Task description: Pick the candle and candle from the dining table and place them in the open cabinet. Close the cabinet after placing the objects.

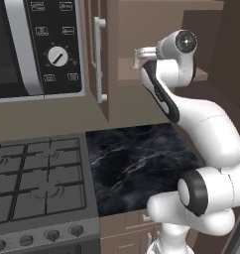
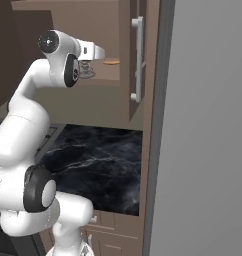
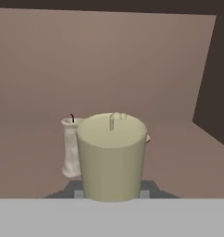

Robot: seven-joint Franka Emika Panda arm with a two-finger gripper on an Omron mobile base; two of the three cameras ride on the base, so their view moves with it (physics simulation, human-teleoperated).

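Between gripper (image 3: 111,196) fingertips, stub candle (image 3: 112,155), slim candle (image 3: 71,148) just behind

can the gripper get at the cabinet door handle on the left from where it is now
Probably not yet: the gripper is shut on the short candle inside the cabinet. Nothing blocks the handle itself.

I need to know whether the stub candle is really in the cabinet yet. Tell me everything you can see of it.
The stub candle is a short, thick, cream cylinder, waxy-looking, with a flat top and a small pale wick at its centre. It stands upright in the hand, whose dark tips show at either side of its base. It is inside the cabinet, over the brown shelf; whether its base touches the shelf cannot be told. The slim candle stands just behind it.
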